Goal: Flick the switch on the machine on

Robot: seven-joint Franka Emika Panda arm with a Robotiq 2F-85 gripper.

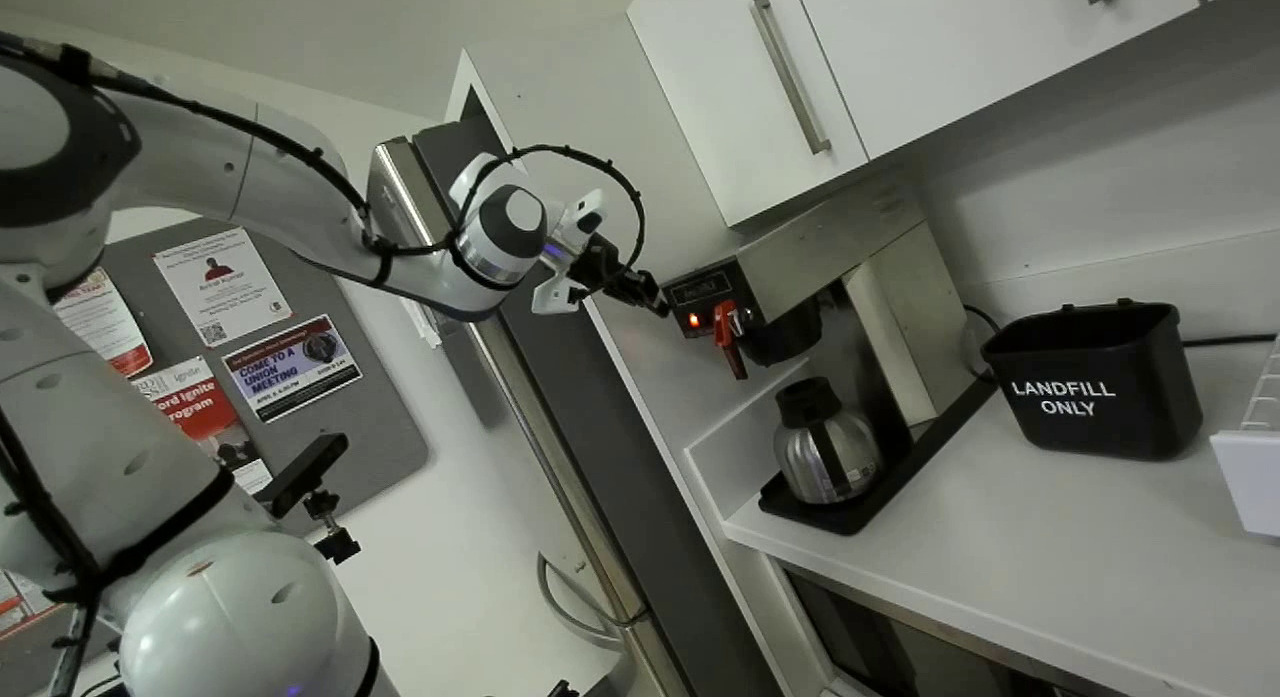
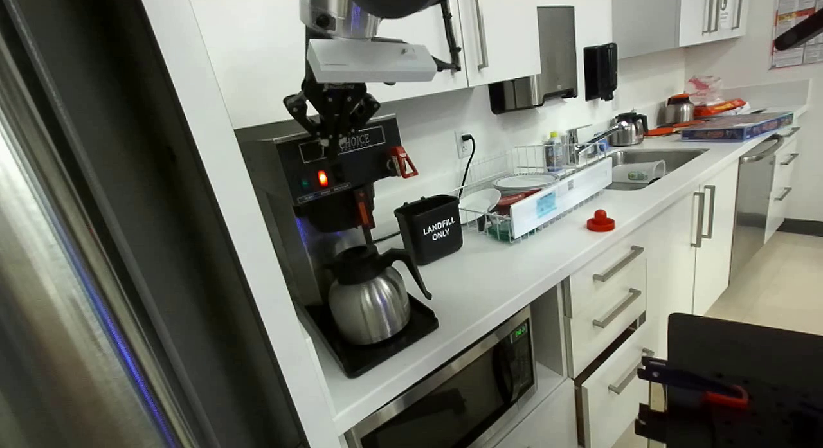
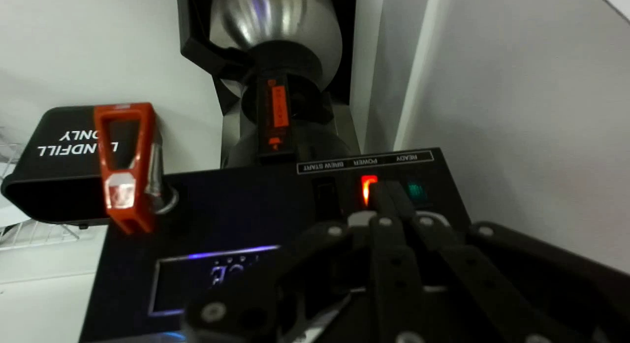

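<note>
Switch [image 2: 322, 178] lit red-orange on black-fronted machine [image 2: 368, 166].

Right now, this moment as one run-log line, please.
coffee maker: POWER switch lit red-orange | fingers: shut, at switch, contact unclear | steel carafe: upright on black base

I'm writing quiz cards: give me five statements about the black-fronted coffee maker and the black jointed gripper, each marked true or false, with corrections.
1. The small red-orange rocker switch is lit. True.
2. The switch is marked READY. False: the white label by it reads POWER.
3. The black jointed gripper is shut near the switch. True.
4. The rounded silver carafe stands on the flat black base of the coffee maker. True.
5. The gripper is holding the carafe. False: it is apart from the carafe, higher up.
</note>
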